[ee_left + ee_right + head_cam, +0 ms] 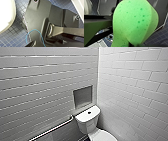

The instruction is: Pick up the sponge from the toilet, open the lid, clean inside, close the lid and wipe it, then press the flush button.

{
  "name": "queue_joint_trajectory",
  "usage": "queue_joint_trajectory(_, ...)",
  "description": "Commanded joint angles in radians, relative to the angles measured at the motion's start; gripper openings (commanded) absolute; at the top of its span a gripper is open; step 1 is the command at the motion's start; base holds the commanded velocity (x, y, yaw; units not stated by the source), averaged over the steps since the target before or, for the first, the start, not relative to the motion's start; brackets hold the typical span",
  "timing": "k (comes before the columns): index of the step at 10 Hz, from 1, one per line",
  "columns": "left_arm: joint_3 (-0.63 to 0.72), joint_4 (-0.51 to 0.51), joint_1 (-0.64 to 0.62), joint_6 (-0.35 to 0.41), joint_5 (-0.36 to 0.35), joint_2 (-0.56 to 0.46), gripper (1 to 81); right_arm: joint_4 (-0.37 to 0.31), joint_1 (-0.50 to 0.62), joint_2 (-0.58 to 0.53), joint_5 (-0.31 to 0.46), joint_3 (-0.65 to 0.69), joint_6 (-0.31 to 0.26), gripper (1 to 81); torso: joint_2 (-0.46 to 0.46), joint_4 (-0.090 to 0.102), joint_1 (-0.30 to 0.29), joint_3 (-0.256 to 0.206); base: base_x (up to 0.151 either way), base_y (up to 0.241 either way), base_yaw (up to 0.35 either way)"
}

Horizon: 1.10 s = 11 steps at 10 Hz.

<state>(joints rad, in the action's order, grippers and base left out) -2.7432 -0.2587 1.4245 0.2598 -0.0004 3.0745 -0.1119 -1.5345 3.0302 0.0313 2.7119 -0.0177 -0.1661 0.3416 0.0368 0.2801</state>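
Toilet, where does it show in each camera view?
Head view: toilet low, right of centre, in the tiled corner.
Left wrist view: likely its white rounded rim beside the robot's dark plate.
Right wrist view: perhaps the pale curve behind the sponge; unsure.
Shared landmark: blue floor tiles.

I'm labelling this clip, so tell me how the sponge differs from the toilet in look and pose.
The sponge is bright green with darker speckles; the toilet is plain white. The sponge is soft and bent into a fold; the toilet stands rigid and upright. Both have rounded outlines.
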Motion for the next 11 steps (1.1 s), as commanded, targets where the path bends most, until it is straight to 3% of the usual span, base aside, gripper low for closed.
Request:
queue_joint_trajectory(1, 0.0, -0.005, -0.038, 0.001, 0.062, -0.005, 81.1, 0.008, 0.03, 0.009, 0.075, -0.008, -0.004, 1.0, 0.0, 0.0, 0.0, 0.0, 0.0, 0.0, 0.0)
queue_joint_trajectory(9, 0.0, -0.005, -0.038, 0.003, 0.062, -0.006, 81.1, 0.008, 0.029, 0.005, 0.078, -0.008, -0.004, 1.0, 0.0, 0.0, 0.0, 0.0, 0.0, 0.0, 0.0)
queue_joint_trajectory(11, 0.0, -0.005, -0.038, 0.003, 0.062, -0.006, 81.1, 0.008, 0.027, 0.005, 0.078, -0.008, -0.005, 1.0, -0.001, 0.0, -0.002, 0.0, 0.082, 0.0, 0.0)
